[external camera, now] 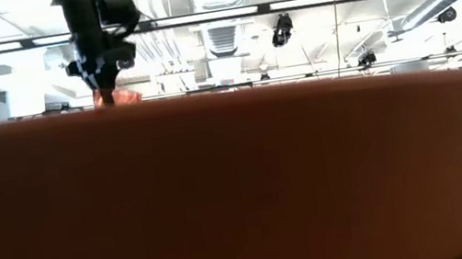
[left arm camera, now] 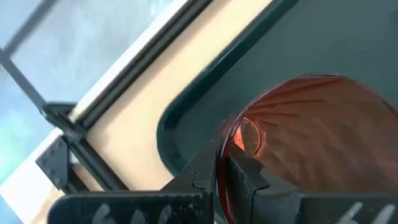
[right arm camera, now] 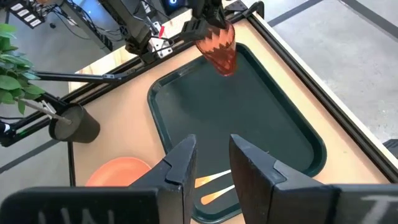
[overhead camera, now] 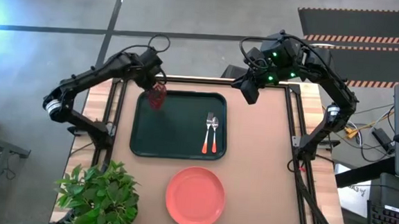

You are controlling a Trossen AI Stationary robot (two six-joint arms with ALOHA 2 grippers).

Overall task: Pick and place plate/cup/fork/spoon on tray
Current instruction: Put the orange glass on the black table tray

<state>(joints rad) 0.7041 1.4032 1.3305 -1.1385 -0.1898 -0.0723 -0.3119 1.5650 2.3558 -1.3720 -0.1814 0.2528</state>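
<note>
Left of the bench's middle, the tray (overhead camera: 177, 142) is carrying the fork (overhead camera: 208, 133) and spoon (overhead camera: 215, 135) side by side at its right end. The plate (overhead camera: 195, 197) is sitting on the bench nearby, filling the low view and hiding the tray. The left gripper (overhead camera: 159, 90) fingers are pinching the cup (overhead camera: 157, 97) rim above the tray's far-left corner; not only the left wrist view is showing this. The right gripper (right arm camera: 211, 168) is hovering, fingers parted, empty.

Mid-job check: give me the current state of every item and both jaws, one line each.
cup: held tilted above the tray's far-left corner, rim pinched.
fork: lying on the tray, right side.
spoon: lying on the tray beside the fork.
plate: on the table, near side, off the tray.
tray: flat on the table.
left gripper: jaws shut on the cup.
right gripper: jaws open, empty, above the tray's far right.
</note>
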